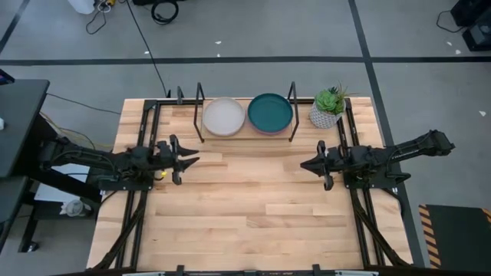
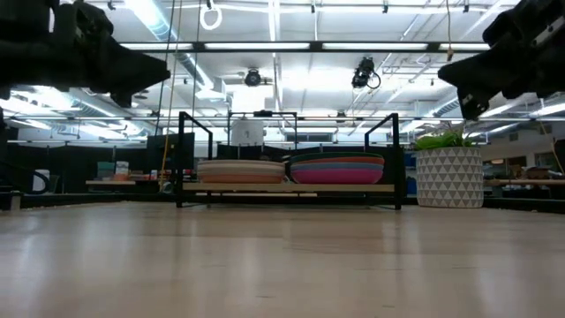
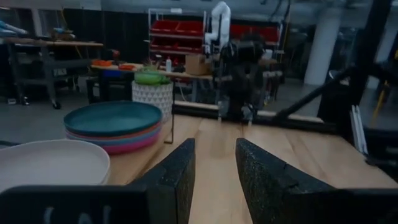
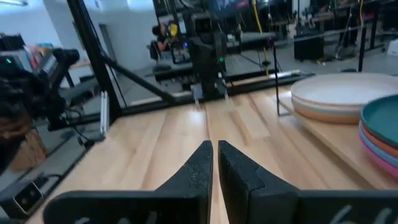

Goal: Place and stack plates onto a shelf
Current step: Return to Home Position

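Note:
The shelf [image 1: 247,132] stands at the table's far edge and carries two stacks of plates. The left stack [image 2: 240,170] has a cream-pink plate [image 1: 223,116] on top. The right stack [image 2: 337,168] is topped by a dark teal plate [image 1: 270,113], with magenta, blue and orange rims below it. My left gripper [image 3: 215,144] hovers level over the table's left part, open and pointing at the right arm, with nothing between its fingers. My right gripper [image 4: 214,146] hovers over the right part, shut and empty, pointing at the left arm. Both are clear of the shelf.
A small green plant in a white patterned pot [image 1: 328,107] stands just right of the shelf at the far edge. The wooden tabletop [image 1: 253,199] lies bare between and in front of the arms. Black frame rails [image 1: 360,215] run along the table's left and right sides.

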Robot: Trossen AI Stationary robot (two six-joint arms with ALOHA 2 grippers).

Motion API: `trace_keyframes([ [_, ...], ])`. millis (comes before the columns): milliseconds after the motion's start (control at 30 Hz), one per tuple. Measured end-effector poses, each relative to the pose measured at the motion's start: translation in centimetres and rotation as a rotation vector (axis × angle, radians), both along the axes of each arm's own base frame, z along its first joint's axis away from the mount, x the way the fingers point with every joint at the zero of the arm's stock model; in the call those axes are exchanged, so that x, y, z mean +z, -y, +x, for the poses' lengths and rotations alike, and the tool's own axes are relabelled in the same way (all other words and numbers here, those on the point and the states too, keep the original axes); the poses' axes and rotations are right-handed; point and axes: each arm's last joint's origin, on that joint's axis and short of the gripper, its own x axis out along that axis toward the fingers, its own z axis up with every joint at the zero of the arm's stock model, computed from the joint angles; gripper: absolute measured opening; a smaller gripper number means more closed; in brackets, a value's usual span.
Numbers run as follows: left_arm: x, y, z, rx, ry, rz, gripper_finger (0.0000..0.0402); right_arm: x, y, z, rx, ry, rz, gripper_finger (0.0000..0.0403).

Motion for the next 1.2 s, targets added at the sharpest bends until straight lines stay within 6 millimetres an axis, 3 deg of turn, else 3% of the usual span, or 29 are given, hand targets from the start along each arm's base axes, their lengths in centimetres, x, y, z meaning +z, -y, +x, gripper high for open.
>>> trace_keyframes([
  [167, 0.46, -0.19, -0.10, 0.064, 0.048, -0.005, 0.0123, 0.38, -0.01, -0.01, 0.002, 0.038, 0.007, 0.0031],
  [533, 0.50, -0.21, -0.11, 0.095, -0.008, 0.236, 0.0123, 0.39, -0.01, 0.00, 0.003, 0.040, 0.007, 0.0032],
  [1200, 0.48, -0.21, -0.11, 0.095, -0.009, 0.239, 0.0123, 0.38, -0.01, 0.00, 0.004, 0.039, 0.007, 0.0033],
])
